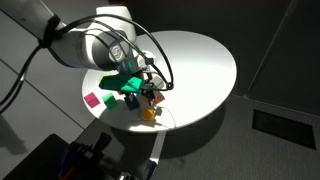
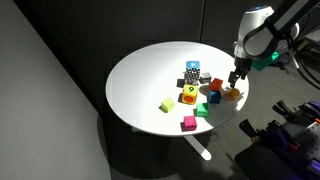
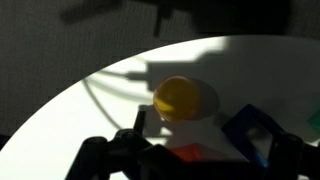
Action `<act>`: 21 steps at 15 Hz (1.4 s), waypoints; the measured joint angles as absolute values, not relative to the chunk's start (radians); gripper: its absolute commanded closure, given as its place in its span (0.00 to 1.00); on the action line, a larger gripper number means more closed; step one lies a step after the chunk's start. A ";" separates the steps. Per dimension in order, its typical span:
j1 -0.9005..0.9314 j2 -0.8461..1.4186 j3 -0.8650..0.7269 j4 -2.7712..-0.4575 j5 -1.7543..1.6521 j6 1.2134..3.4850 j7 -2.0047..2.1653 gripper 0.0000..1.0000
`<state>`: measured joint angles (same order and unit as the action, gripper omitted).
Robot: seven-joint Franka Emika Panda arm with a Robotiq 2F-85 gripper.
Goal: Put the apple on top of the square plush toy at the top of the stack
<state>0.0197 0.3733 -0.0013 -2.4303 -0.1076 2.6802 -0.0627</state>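
Apple (image 2: 232,95) resting on the white table (image 2: 150,70) near its right edge, well right of the stack (image 2: 191,76), plush toy (image 2: 192,66) on top, gripper (image 2: 237,82) just above apple, jaws spread and empty, blue cube (image 3: 255,130) beside apple.

Yellow apple (image 3: 178,97) on white table (image 3: 80,110) — dark fingers (image 3: 105,155) below

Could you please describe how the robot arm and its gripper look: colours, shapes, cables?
The arm has white, rounded segments. Black cables loop loosely along it toward the wrist, where a green part sits. The gripper is dark; no markings are readable.
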 measured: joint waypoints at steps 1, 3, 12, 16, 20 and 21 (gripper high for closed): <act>0.025 0.390 -0.005 -2.424 -0.119 2.689 -0.063 0.00; 0.032 0.420 -0.009 -2.411 -0.139 2.707 -0.063 0.00; 0.045 0.506 -0.030 -2.383 -0.167 2.760 -0.063 0.00; 0.042 0.530 -0.033 -2.379 -0.167 2.782 -0.066 0.00; 0.030 0.559 -0.032 -2.376 -0.167 2.829 -0.095 0.00; 0.027 0.566 -0.031 -2.375 -0.167 2.839 -0.103 0.00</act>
<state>0.0272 0.5657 -0.0307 -2.3748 -0.1672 2.8394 -0.1029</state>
